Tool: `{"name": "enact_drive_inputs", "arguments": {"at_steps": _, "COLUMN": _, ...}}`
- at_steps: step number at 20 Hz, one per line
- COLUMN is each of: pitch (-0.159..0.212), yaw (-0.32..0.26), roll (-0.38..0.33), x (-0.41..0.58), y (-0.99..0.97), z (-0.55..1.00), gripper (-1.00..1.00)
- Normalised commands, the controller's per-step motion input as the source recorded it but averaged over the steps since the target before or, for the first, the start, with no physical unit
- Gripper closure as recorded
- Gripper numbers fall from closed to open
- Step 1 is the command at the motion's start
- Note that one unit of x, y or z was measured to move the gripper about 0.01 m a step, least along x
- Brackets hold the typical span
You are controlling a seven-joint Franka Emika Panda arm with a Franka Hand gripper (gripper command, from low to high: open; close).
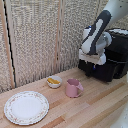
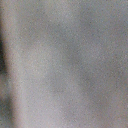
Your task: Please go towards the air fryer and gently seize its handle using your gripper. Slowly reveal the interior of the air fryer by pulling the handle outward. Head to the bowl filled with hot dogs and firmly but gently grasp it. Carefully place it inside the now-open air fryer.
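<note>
The black air fryer (image 1: 114, 52) stands on the wooden table at the exterior view's right. My gripper (image 1: 89, 69) is pressed against its front face, low down, with the white wrist block just above it. The handle is hidden behind my gripper. The dark fingers merge with the black fryer, so I cannot tell whether they are open or shut. The small white bowl (image 1: 53, 82) with the yellow-orange hot dogs (image 1: 52, 80) sits on the table by the back wall, well to the left of my gripper. The wrist view is only a grey blur.
A pink cup (image 1: 74, 88) stands between the bowl and the air fryer. A large white plate with a patterned rim (image 1: 26, 107) lies at the front left. A woven screen closes off the back of the table.
</note>
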Motion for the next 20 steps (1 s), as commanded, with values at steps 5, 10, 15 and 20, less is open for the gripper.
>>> {"name": "enact_drive_inputs", "arguments": {"at_steps": 5, "pitch": 0.040, "yaw": -0.066, "roll": -0.044, "x": 0.127, "y": 0.45, "z": -0.22, "gripper": 1.00}}
{"name": "enact_drive_inputs", "arguments": {"at_steps": 10, "pitch": 0.016, "yaw": -0.059, "roll": -0.006, "x": -0.017, "y": 0.25, "z": -0.07, "gripper": 1.00}}
{"name": "enact_drive_inputs", "arguments": {"at_steps": 15, "pitch": 0.024, "yaw": -0.092, "roll": -0.021, "x": -0.039, "y": 0.29, "z": -0.03, "gripper": -1.00}}
{"name": "enact_drive_inputs", "arguments": {"at_steps": 20, "pitch": 0.054, "yaw": -0.063, "roll": 0.008, "x": 0.000, "y": 0.25, "z": 0.28, "gripper": -1.00}}
